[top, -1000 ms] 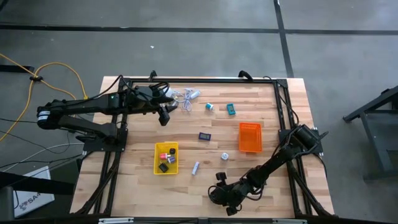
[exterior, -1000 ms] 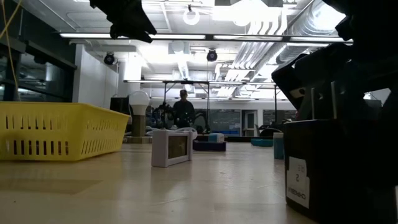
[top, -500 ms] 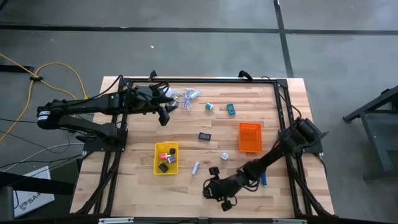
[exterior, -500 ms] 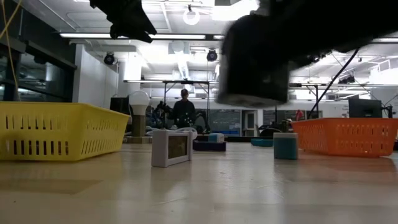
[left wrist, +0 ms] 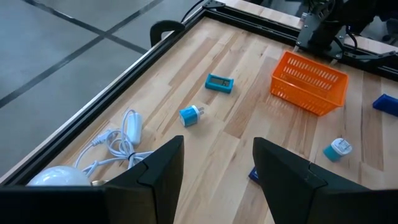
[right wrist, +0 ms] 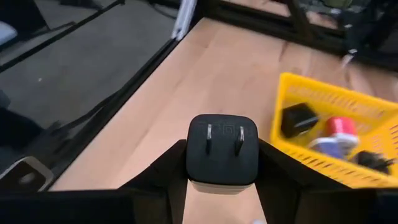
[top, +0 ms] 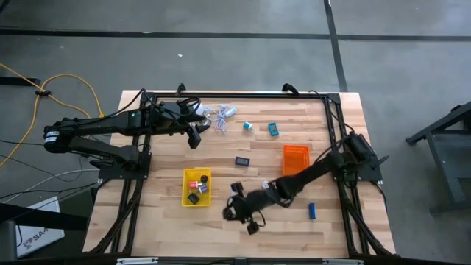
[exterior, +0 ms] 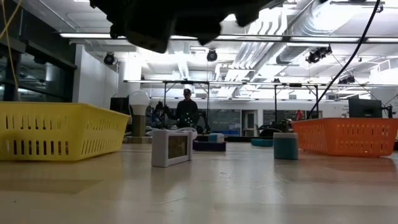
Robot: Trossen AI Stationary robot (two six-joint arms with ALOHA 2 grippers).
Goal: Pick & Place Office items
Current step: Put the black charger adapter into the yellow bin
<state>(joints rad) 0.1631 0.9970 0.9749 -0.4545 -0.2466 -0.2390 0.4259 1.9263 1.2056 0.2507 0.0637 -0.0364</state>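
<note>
Wooden planks of the table (top: 243, 140) carry what we work with: a yellow tray (top: 196, 187) toward the near-left, an orange tray (top: 296, 158) toward the right, and small office items scattered between them.

Our right gripper (right wrist: 222, 180) hangs well above the table just right of the yellow tray, its fingers (right wrist: 163, 173) clamped on a black plug block (right wrist: 222, 151) with two metal prongs facing the wrist camera. In the right wrist view the yellow tray sits close ahead, already holding a black block, a red-topped piece and other small bits. We judge this block is bound for that tray.

Our left gripper (left wrist: 217, 177) waits near the far-left edge, over the white dome-shaped object (left wrist: 59, 177) with its pale cord; its fingers stand partly apart and hold nothing.

Loose items lie elsewhere: a small blue plug (left wrist: 191, 115), a teal block (left wrist: 219, 83), a teal and white roll (left wrist: 337, 149), a blue block (top: 312, 211) near the front-right, and a dark flat piece (top: 242, 160) mid-table.

What could go wrong: the fingers pinch only the lower part of the block, so it may twist or slip on a swing. A low approach could catch the tray's wall and shove it. A release short of the rim would drop the block onto the table.
</note>
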